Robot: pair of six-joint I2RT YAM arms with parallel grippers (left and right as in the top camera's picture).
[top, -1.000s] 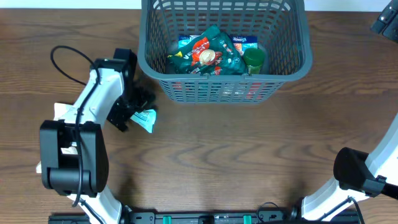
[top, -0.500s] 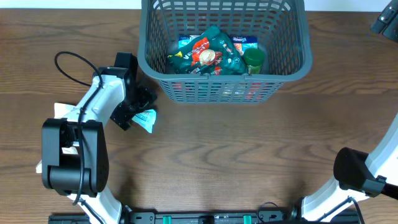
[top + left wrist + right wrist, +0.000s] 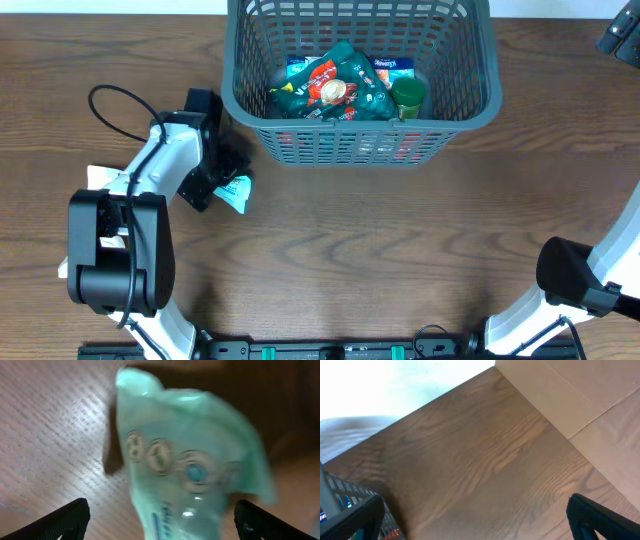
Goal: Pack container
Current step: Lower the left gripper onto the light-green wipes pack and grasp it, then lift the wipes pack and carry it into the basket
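The container (image 3: 350, 148), a dark grey lattice basket, stands at the table's far middle and holds several snack packets (image 3: 335, 85) and a green cup (image 3: 408, 97). A teal packet (image 3: 236, 192) lies on the wood left of the basket's front. My left gripper (image 3: 220, 178) is down over it. In the left wrist view the teal packet (image 3: 190, 460) fills the space between the spread fingers of the open left gripper (image 3: 162, 514), with a gap on each side. My right gripper (image 3: 475, 512) is open over bare wood, with a corner of the container (image 3: 340, 492) at lower left.
A white flat item (image 3: 98, 178) lies at the left, partly under the left arm. A black cable (image 3: 110, 100) loops off that arm. The right arm's base (image 3: 575, 275) sits at the front right. Beige cardboard (image 3: 580, 395) borders the table past the right gripper.
The left arm has shifted slightly right, bringing its gripper a little closer over the teal packet. The packet, the basket and the right arm have stayed where they were.
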